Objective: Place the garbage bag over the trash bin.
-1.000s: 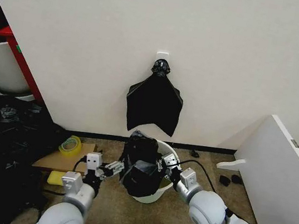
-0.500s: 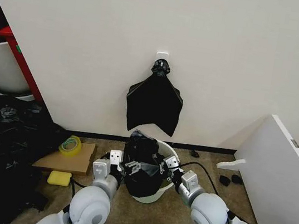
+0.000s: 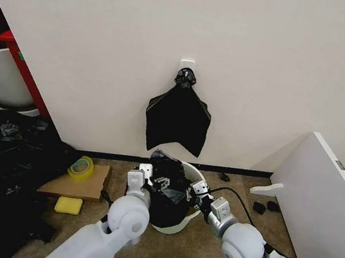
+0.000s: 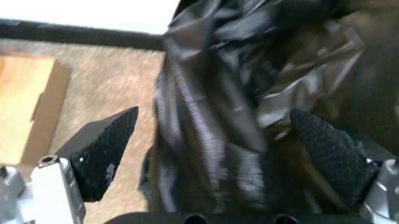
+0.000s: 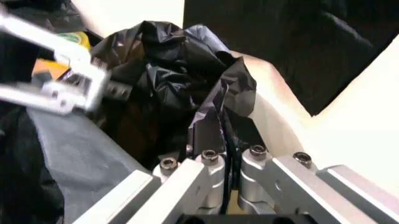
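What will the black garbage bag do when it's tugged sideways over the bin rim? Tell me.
Probably floppy: the garbage bag sags in crinkled folds over the trash bin. Its glossy film looks slippery, though the right gripper pinches it shut. Likely light.

Even, soft indoor light fills the head view: the pale wall (image 3: 266, 65) reads bright and flat, with no hard shadow under the hanging bunch of black bags (image 3: 178, 120). The far left side falls off into deep shade where dark clutter loses detail. The garbage bag (image 3: 166, 190) shows small glossy highlights on its creases. The left wrist view is soft and smeared throughout; the bag's folds (image 4: 212, 116) blur into grey streaks. In the right wrist view the wall burns out to near white, the near metal of the right claw (image 5: 219, 135) is fairly crisp, and the bag's interior is murky.
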You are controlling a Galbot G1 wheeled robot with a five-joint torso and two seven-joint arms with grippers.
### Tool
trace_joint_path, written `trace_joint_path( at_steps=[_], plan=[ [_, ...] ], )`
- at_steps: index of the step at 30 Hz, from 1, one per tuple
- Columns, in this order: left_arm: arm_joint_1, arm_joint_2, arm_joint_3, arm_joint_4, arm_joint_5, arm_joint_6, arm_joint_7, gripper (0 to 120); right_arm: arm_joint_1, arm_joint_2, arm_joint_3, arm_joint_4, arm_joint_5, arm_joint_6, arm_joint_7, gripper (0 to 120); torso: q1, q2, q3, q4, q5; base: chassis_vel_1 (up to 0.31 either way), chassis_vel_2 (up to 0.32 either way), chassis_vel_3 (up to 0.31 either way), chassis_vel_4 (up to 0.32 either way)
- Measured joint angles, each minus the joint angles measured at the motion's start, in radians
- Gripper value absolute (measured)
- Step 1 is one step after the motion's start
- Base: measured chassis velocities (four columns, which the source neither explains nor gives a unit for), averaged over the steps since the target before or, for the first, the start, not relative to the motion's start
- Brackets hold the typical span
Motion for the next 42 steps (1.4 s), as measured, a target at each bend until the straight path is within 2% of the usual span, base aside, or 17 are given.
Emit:
trace_joint_path(
  at_steps=[10,12,13,16,17,18,19,25,36,42],
  plan=[
    [-0.028,-0.017,-0.007,0.056,-0.045,0.016,-0.058,93,-0.001,0.004,0.003,-0.001,0.000,-0.002,0.003,0,0.000,0.000,0.000,0.0000,-0.0001,0.000,0.000,0.000,0.000],
    [-0.034,-0.018,-0.013,0.065,-0.054,0.014,-0.061,85,0.000,0.006,0.003,-0.001,0.001,-0.002,0.004,0,0.000,0.000,0.000,-0.0002,-0.0001,0.000,0.000,0.000,0.000],
    [-0.034,-0.018,-0.013,0.065,-0.054,0.014,-0.061,85,0.000,0.006,0.003,-0.001,0.001,-0.002,0.004,0,0.000,0.000,0.000,-0.0002,-0.0001,0.000,0.000,0.000,0.000],
    [-0.037,-0.013,-0.030,0.064,-0.062,0.007,-0.060,72,-0.001,0.007,0.003,-0.002,0.001,-0.002,0.004,0,0.000,0.000,0.000,-0.0001,-0.0001,0.000,0.000,0.000,0.000],
    [-0.037,-0.013,-0.030,0.064,-0.062,0.007,-0.060,72,-0.001,0.007,0.003,-0.002,0.001,-0.002,0.004,0,0.000,0.000,0.000,-0.0001,-0.0001,0.000,0.000,0.000,0.000],
    [-0.035,-0.006,-0.037,0.057,-0.063,0.005,-0.059,64,0.000,0.007,0.003,-0.003,0.001,-0.002,0.004,0,0.000,0.000,0.000,-0.0001,-0.0001,0.000,0.000,0.000,0.000],
    [-0.034,0.000,-0.042,0.053,-0.064,0.005,-0.057,63,0.001,0.007,0.003,-0.004,0.001,-0.002,0.004,0,0.000,0.000,0.000,-0.0002,-0.0001,0.000,0.000,0.000,0.000],
    [-0.036,0.017,-0.057,0.053,-0.098,0.002,-0.053,79,0.014,0.007,0.003,-0.004,0.015,-0.004,0.008,0,0.000,0.000,0.000,0.0000,-0.0001,0.000,0.000,0.000,0.000],
    [-0.044,0.021,-0.069,0.064,-0.169,0.011,-0.048,81,0.017,0.003,-0.002,0.002,0.030,-0.013,0.016,0,0.000,0.000,0.000,-0.0001,-0.0001,0.000,0.000,0.000,0.000],
    [-0.043,0.022,-0.072,0.073,-0.196,0.013,-0.038,58,0.012,0.021,0.000,0.006,0.057,-0.019,0.028,0,0.000,0.000,0.000,-0.0001,-0.0001,0.000,0.000,0.000,0.000]
  ],
)
